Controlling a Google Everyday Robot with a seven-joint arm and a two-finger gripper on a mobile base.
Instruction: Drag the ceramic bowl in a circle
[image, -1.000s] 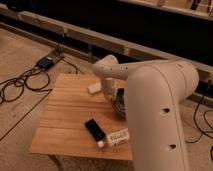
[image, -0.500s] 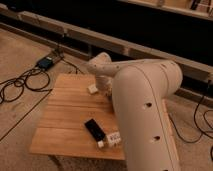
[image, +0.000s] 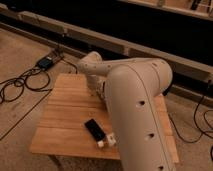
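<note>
A: Where's the arm (image: 137, 110)?
B: It fills the right half, upper link sweeping from lower right up over the wooden table (image: 62, 125), elbow bent near the far edge. A second ago it stood further right.
A: The gripper?
B: Hidden behind the arm, held above mid-table; jaws together.
A: And the ceramic bowl?
B: Covered now; earlier it peeked out. The black phone (image: 94, 129) and white block (image: 101, 143) haven't moved.
</note>
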